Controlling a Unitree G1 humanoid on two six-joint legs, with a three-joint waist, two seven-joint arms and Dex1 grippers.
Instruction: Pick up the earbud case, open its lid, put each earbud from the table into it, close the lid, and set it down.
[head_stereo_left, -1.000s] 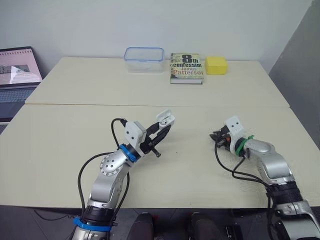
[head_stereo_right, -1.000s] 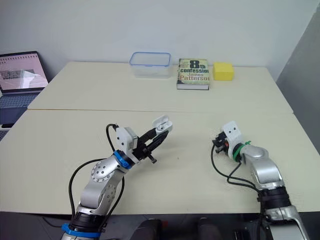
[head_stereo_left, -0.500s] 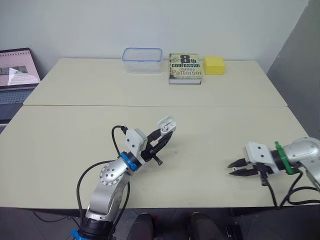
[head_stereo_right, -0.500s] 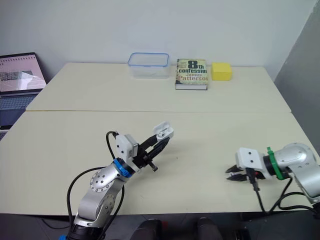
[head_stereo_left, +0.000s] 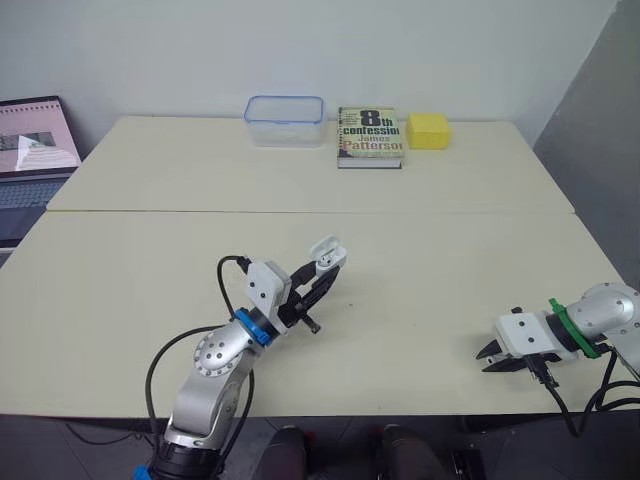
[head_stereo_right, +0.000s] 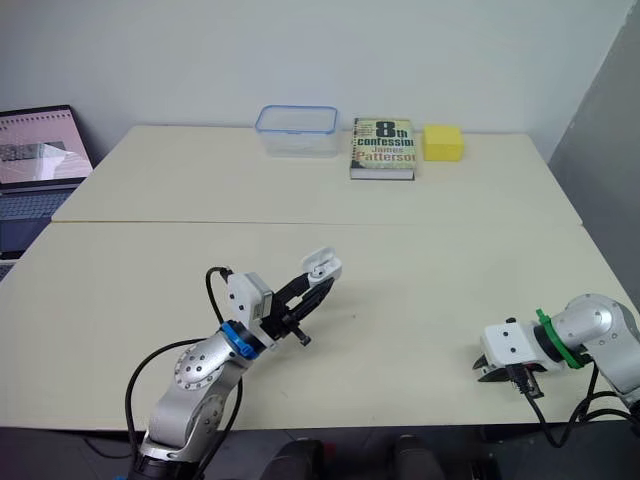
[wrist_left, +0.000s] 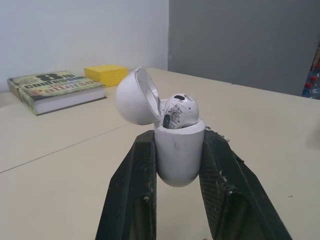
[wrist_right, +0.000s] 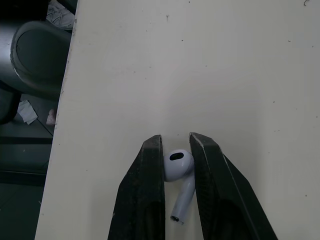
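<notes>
1. Gripping the case (wrist_left: 176, 160), the left gripper (wrist_left: 179, 142) has one finger pressed on each side of the lower body. The case stands upright between them, clear of the table (head_stereo_left: 420, 190).
2. The lid (wrist_left: 132, 97) is hinged open and tipped back. The seated earbud (wrist_left: 179, 111) sits in the case with its head above the rim. Can't tell what's in the other slot.
3. The left gripper sits over the near half of the table, left of centre, angled up and toward the far right.
4. The right gripper (wrist_right: 176, 145) has its fingers drawn narrow, pinching the second earbud (wrist_right: 178, 167) by the head. The stem points back toward the wrist.
5. The right gripper is low at the near-right part of the table, close to the front edge, with the tabletop directly under the second earbud. Can't tell if it touches the surface or is just off it.
6. The two grippers are well apart, with bare tabletop between them.
7. There's a row along the far edge: container (head_stereo_left: 285, 119), book (head_stereo_left: 371, 135) and yellow block (head_stereo_left: 427, 130). The book lies flat between the other two, with the block just beside it.
8. A laptop (head_stereo_left: 35, 150) is open, off the table at far left.
</notes>
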